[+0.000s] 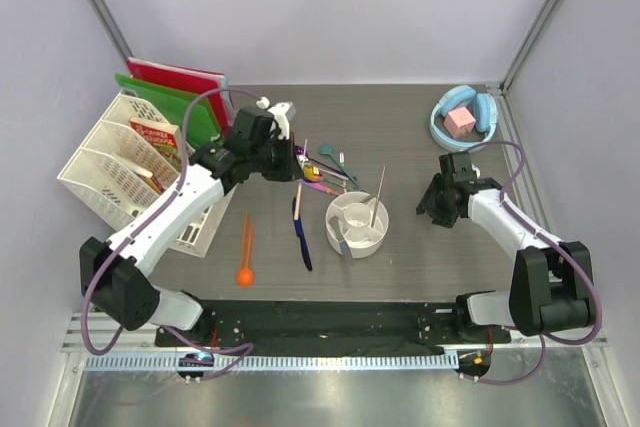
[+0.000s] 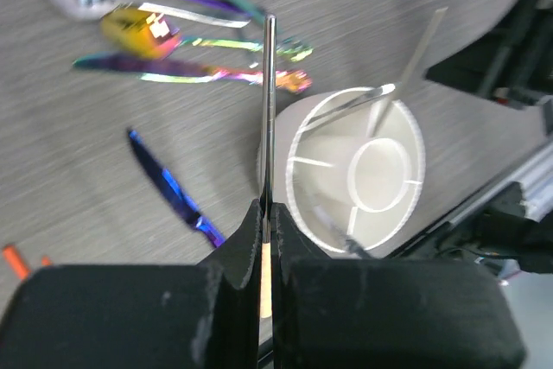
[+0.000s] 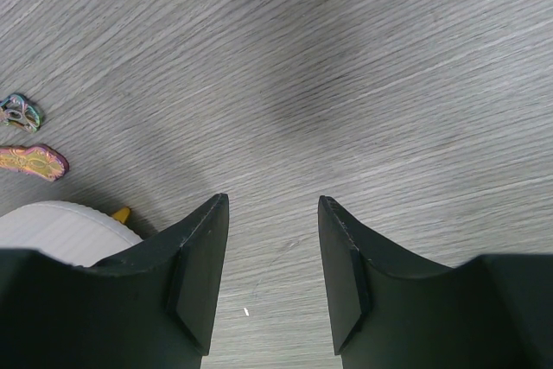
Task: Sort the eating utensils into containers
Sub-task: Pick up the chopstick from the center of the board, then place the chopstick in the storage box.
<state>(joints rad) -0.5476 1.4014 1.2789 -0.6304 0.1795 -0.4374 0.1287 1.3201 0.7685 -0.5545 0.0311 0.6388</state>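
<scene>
Grey wood-grain table [image 1: 400, 137] is spread beneath both arms. A slim silver piece [image 2: 269, 101] is clamped in the shut left gripper [image 2: 267, 213], its long axis pointing straight ahead; the white cup [image 2: 321, 187] is placed just right of that line, between the two grippers. The clamp is shown by the left wrist view and the top external view; the right gripper [image 3: 272, 274] is seen with jaws apart, nothing held.
</scene>
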